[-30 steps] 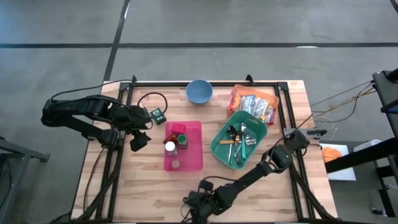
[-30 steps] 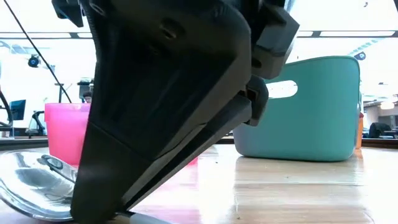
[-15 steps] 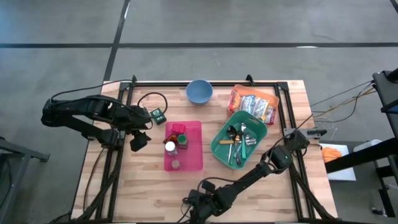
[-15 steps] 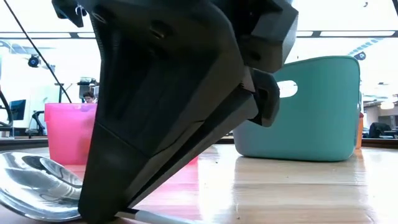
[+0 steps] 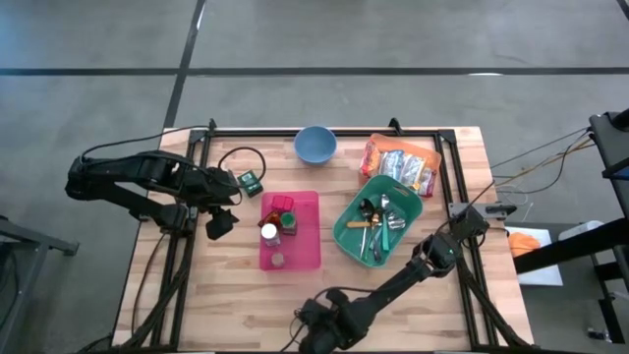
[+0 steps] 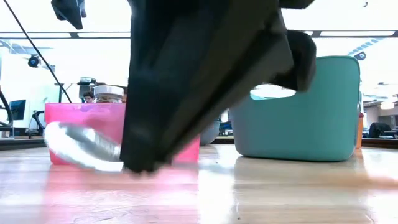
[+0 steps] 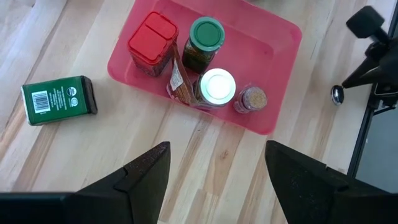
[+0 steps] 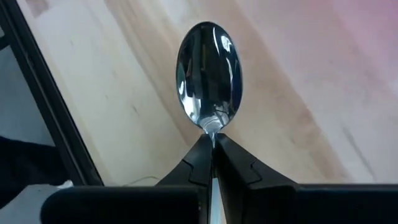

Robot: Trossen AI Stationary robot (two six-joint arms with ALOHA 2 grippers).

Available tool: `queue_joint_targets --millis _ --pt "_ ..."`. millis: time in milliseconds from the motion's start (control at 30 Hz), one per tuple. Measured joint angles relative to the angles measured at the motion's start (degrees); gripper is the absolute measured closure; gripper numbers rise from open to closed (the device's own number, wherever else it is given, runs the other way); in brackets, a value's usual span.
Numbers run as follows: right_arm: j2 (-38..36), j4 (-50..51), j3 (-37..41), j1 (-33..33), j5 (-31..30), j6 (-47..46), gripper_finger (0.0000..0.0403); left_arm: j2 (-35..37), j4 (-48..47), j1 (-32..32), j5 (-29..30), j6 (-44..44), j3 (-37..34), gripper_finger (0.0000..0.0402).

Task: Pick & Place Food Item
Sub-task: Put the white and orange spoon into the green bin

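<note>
At the lower centre of the high view, my right gripper point(image 8: 212, 149) has its fingers clamped on a spoon point(image 8: 209, 76) above the worktop point(image 5: 442, 305). My left gripper point(image 7: 214, 171), fingers apart and empty, hovers near the pink tray point(image 7: 273, 43).

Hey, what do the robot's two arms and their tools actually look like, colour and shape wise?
Both arms are dark, nearly black and jointed. The left tool has two broad, flat, matte black fingers with angled edges. The right tool has black fingers that narrow to slim tips. Black cables loop over the table near the left arm.
</note>
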State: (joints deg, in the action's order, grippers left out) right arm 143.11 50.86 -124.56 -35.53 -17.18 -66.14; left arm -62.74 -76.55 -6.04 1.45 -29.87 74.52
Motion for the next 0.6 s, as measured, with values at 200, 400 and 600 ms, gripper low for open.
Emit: queue_joint_targets --millis 200,400,600 --pt "-0.02 5.19 -4.32 0.11 -0.77 -4.05 0.0395 0.00 0.00 0.00 0.00 0.02 0.00 0.0139" --pt "-0.22 7.61 -8.85 0.11 -2.62 -9.63 0.0395 0.00 0.00 0.00 0.00 0.02 -0.02 0.0139" --pt "-1.99 8.08 -10.11 0.13 -4.89 -15.26 0.0395 0.00 0.00 0.01 0.00 1.14 0.00 0.0139"
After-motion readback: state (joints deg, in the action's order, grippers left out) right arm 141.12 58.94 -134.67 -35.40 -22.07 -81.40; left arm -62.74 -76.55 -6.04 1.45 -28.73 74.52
